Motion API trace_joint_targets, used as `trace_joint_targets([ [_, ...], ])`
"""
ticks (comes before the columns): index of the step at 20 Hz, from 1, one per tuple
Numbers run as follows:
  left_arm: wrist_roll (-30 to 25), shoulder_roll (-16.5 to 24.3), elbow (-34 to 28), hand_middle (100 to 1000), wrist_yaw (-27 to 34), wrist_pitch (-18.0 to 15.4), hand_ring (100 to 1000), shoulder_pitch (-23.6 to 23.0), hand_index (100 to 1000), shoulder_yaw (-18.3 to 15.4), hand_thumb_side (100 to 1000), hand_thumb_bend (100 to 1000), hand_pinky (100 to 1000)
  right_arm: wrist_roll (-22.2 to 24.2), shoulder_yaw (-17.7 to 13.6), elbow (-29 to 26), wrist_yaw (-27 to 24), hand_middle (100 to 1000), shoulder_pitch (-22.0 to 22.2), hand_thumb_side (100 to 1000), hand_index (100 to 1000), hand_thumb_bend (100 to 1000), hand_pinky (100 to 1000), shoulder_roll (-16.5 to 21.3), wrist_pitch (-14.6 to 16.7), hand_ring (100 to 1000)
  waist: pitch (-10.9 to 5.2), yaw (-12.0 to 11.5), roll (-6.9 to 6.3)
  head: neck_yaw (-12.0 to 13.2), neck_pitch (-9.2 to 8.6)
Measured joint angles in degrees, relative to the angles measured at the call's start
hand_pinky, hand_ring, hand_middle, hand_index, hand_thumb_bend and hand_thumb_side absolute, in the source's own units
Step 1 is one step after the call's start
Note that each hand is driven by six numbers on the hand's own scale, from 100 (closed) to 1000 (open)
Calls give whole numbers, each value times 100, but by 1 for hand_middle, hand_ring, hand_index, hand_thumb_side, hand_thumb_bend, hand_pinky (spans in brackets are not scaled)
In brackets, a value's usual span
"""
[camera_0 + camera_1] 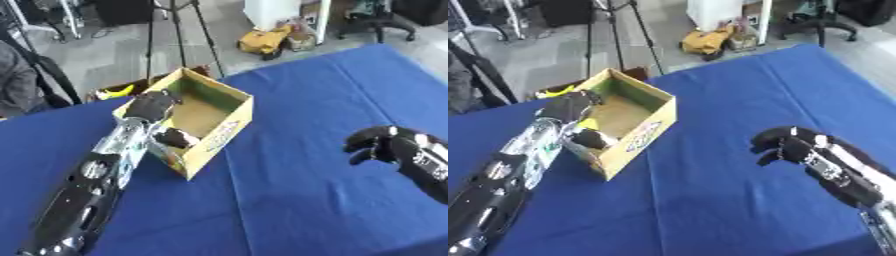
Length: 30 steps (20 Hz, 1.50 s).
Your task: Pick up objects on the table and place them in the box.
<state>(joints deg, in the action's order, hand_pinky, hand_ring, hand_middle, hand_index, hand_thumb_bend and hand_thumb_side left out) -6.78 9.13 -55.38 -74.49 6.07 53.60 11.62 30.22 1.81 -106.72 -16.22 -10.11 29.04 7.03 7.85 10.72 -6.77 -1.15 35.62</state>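
Cardboard box (229, 120) — left robot hand (150, 105) curled over its rim — right robot hand (374, 143) open, empty.

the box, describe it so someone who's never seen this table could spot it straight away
Start from the blue tablecloth covering the table. On its far left part stands the open cardboard box, yellowish outside, with the left hand over its near-left rim. It is the only container on the cloth; the right hand hovers well apart from it.
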Motion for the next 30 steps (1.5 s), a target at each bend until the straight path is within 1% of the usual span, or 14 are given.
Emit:
trace_joint_targets([
  [1, 162, 9, -98, 709, 71, 6, 698, -22, 824, 0, 727, 914, 735, -1, -1, 0, 0, 761, 2, 799, 831, 100, 709, -1, 1, 790, -3, -31, 3, -8, 1],
  [2, 363, 36, -240, 689, 213, 17, 673, -50, 814, -1, 733, 750, 717, -2, -2, 0, 0, 761, 4, 799, 831, 100, 709, -2, 2, 790, -6, -64, 11, -23, 2],
  [4, 827, 142, -661, 668, 767, 43, 650, -155, 796, -1, 734, 576, 698, -8, -8, 1, 0, 761, 13, 797, 830, 100, 709, -5, 4, 790, -19, -136, 34, -58, 6],
  [6, 1272, 317, -1236, 656, 1607, 26, 633, -348, 788, 21, 744, 458, 677, -22, -35, 3, 0, 761, 36, 796, 830, 100, 709, -9, 11, 790, -40, -212, 43, -98, 8],
  [8, 1635, 542, -1962, 644, 2596, -47, 621, -636, 783, 58, 756, 394, 663, -47, -61, 5, 0, 761, 60, 795, 830, 100, 709, -13, 9, 790, -50, -291, 48, -154, 11],
  [10, 1897, 779, -2717, 627, 3558, -137, 606, -1004, 776, 74, 767, 351, 648, -73, -95, 7, 0, 761, 69, 794, 830, 100, 709, -28, 5, 790, -50, -387, 72, -211, 15],
  [13, 2220, 1048, -3768, 616, 4810, -229, 592, -1702, 767, 31, 797, 329, 632, -124, -148, 8, 0, 761, 119, 793, 830, 100, 709, -51, 6, 790, -53, -558, 117, -260, 55],
  [15, 2419, 1099, -4328, 604, 5463, -274, 582, -2201, 760, -54, 811, 322, 625, -153, -173, 9, 0, 761, 136, 792, 830, 100, 709, -52, 3, 790, -58, -646, 122, -260, 67],
  [17, 2632, 1100, -4725, 595, 5938, -329, 574, -2667, 752, -172, 821, 311, 617, -168, -187, 9, 0, 761, 140, 792, 829, 100, 709, -53, -1, 790, -58, -725, 124, -259, 93],
  [20, 3002, 1042, -5056, 590, 6383, -441, 568, -3304, 746, -374, 837, 297, 612, -200, -216, 9, 0, 761, 160, 792, 829, 100, 709, -53, 2, 790, -57, -810, 130, -257, 130],
  [23, 3305, 932, -5110, 586, 6621, -579, 563, -3781, 745, -500, 857, 279, 608, -223, -235, 9, 0, 761, 162, 791, 830, 100, 709, -53, -1, 789, -57, -872, 130, -245, 183],
  [27, 3521, 770, -5030, 580, 6799, -765, 557, -4164, 740, -553, 881, 263, 604, -245, -251, 9, 0, 761, 161, 792, 831, 100, 709, -53, -12, 789, -55, -911, 132, -195, 246],
  [30, 3618, 620, -4893, 574, 6879, -895, 552, -4326, 736, -561, 887, 256, 601, -255, -253, 9, 0, 761, 161, 806, 831, 100, 709, -55, -10, 789, -48, -926, 149, -164, 295],
])
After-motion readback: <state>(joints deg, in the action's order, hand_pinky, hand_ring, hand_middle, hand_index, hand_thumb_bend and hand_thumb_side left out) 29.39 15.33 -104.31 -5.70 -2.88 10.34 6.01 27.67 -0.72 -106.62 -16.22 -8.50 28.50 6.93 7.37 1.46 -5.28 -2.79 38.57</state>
